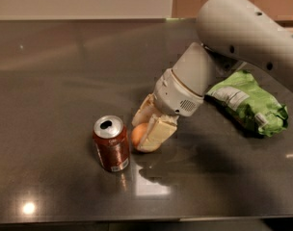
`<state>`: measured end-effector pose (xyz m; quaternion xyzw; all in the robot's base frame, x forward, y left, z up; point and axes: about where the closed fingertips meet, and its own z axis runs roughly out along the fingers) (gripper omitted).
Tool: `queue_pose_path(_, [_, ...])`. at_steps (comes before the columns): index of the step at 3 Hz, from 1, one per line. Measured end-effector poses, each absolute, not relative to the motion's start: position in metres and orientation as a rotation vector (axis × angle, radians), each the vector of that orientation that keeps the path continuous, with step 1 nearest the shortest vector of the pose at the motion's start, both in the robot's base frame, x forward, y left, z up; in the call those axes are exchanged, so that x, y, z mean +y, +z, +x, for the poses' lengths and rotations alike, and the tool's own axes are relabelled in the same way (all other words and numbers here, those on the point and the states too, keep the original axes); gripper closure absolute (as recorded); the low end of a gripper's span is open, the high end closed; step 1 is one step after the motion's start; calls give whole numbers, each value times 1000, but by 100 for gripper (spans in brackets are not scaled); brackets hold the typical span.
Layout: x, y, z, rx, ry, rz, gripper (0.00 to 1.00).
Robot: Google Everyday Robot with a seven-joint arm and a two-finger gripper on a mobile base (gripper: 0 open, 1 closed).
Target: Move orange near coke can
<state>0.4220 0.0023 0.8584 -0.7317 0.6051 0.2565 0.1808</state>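
The coke can (111,143) stands upright on the dark table (59,81), left of centre, with its silver top and opening showing. The orange (138,134) sits just right of the can, down on the table, mostly hidden between my gripper's two cream fingers (156,131). My gripper (146,126) reaches down from the upper right and is opening around the orange. Only the orange's left side shows. A narrow gap separates the orange from the can.
A green crumpled chip bag (247,102) lies on the table at the right, behind my arm (243,37). The table's front edge runs along the bottom. A pale wall stands at the back.
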Motion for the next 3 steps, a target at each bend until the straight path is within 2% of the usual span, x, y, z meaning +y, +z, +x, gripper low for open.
queue_pose_path(1, [4, 859, 421, 1706, 721, -2070, 12])
queue_pose_path(2, [5, 860, 421, 1704, 718, -2072, 0])
queue_pose_path(3, [5, 860, 421, 1704, 718, -2072, 0])
